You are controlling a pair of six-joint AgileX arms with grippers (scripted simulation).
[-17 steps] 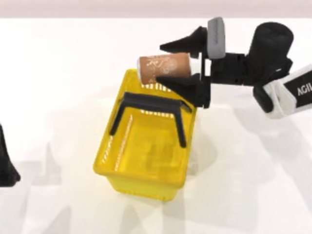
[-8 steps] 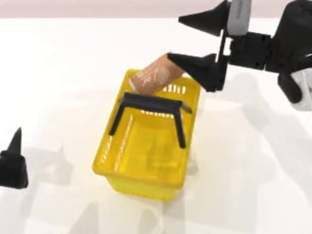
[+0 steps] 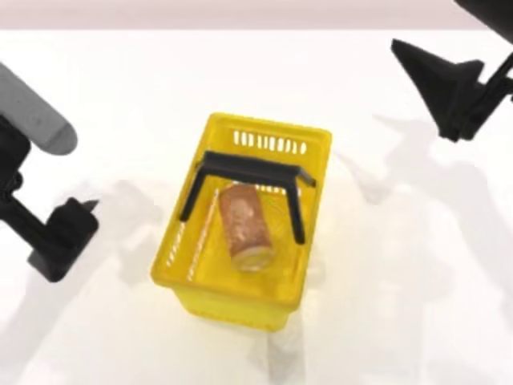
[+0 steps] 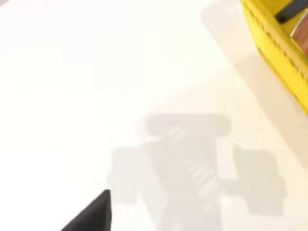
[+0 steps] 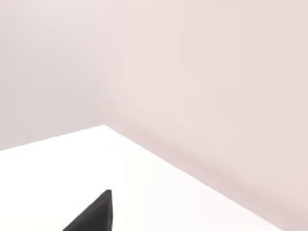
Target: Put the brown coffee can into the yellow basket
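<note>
One item, the brown coffee can [image 3: 244, 228], lay on its side on the floor of the yellow basket [image 3: 309, 140], roughly in the middle, lengthwise along the basket and partly under the black handle [image 3: 247, 168] that arched across the opening. Judged from that, the task looked essentially finished: the can was inside and nothing was holding it, though the left arm was still coming in toward the basket. At the top view's upper right, the right end effector [image 3: 449, 84] hovered well apart from the basket with nothing near its dark fingers, so it was empty, but only part of it showed and I could not tell how its fingers stood. The right wrist view showed just a pale wall, the bench edge and one fingertip [image 5: 94, 211]. On the left side of the bench, the left end effector [image 3: 60, 237] was near the basket's long wall without touching it; its fingers were too cut off to say whether they were spread or closed. From the left wrist view, a corner of the yellow rim [image 4: 276, 45] sat off to one side with bare white bench [image 3: 401, 281] around it. Open room surrounded the basket on every side, so moving in should have met no obstacle; only the raised handle and the basket's near wall by the left arm seemed worth avoiding.
</note>
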